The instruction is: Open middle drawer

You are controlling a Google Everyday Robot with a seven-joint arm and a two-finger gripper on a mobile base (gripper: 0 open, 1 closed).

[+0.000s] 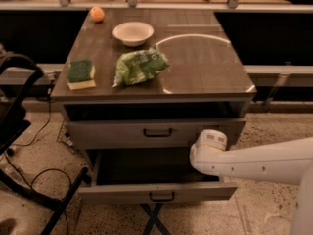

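- speckled stone floor [274, 126] and a dim bay with dark shelving behind; a black frame [19, 106] and loose cables sit off to the left.
- centre stage is the wood-topped drawer cabinet [205, 67], square to the camera.
- a white robot arm [264, 163] reaches in low from the right edge, crossing the cabinet's front right corner.
- the middle drawer [122, 194], the one with the low grey front panel, stands well out from the cabinet with its dark inside showing. my read is that the opening is largely done.
- just above it, the upper drawer [107, 131] with the taller panel sits flush and shut.
- the gripper [208, 150] is at the arm's tip, tucked just under the right end of that taller panel and over the right rear of the open drawer. i cannot tell whether it is open or clamped on anything.
- the drawer's small black handle [162, 197] is at the centre of its panel, apart from the gripper and to its lower left.
- doing it well: any travel left should go straight out along the runners, level and slow near the stop. the arm comes in from the right, so a sideways drag could rack the drawer.
- pulling clear, the wrist wants to drop away from the upper panel's lower edge, not scrape it.
- on top sit a green bag [139, 66], a sponge [80, 74], a white bowl [133, 33] and an orange [97, 14]. a jolt could set that orange rolling, so keep it gentle.
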